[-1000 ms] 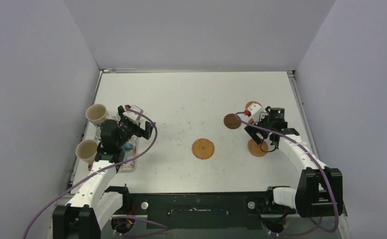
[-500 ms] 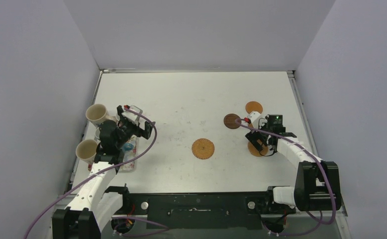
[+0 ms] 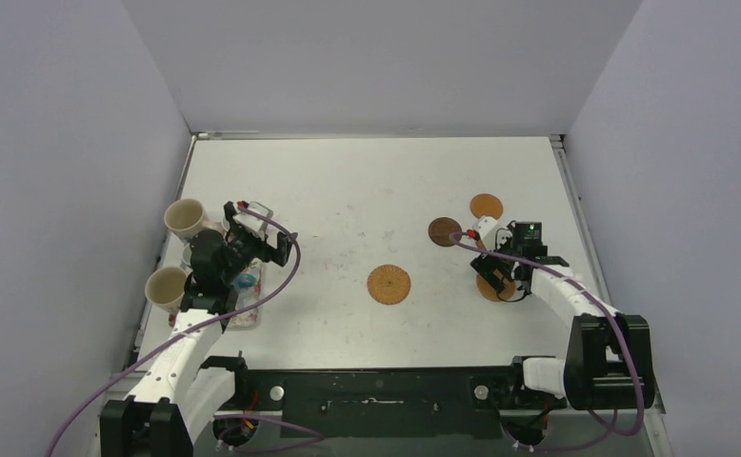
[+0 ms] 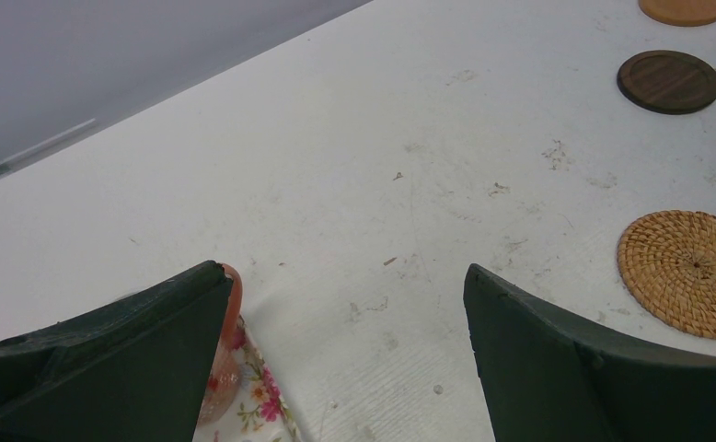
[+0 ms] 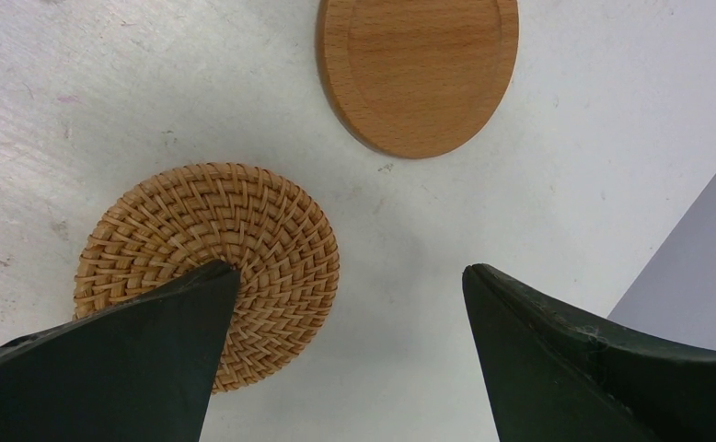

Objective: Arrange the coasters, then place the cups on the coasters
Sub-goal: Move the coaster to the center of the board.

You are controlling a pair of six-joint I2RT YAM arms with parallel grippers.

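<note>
On the right of the table, my right gripper [image 3: 495, 277] [image 5: 350, 276] hangs open low over a woven coaster [image 3: 491, 286] [image 5: 209, 267]; its left finger [image 5: 143, 350] overlaps that disc and nothing is held. A smooth wooden coaster [image 5: 419, 69] lies just beyond. Further coasters: dark brown [image 3: 444, 230] [image 4: 669, 81], smooth tan [image 3: 486, 206], woven at mid-table [image 3: 389, 284] [image 4: 690, 272]. My left gripper [image 3: 277, 248] [image 4: 347, 276] is open and empty beside the cups: two cream cups [image 3: 186, 218] [image 3: 167, 287] and a salmon-pink rim [image 4: 232, 299].
A floral-patterned tray [image 3: 247, 312] [image 4: 255, 398] lies under my left arm at the table's left edge. A bit of light blue [image 3: 246, 282] shows on it. Grey walls enclose the table on three sides.
My right gripper has come toward the near edge and lowered over the woven coaster, uncovering the far tan coaster. The left arm has not moved.
</note>
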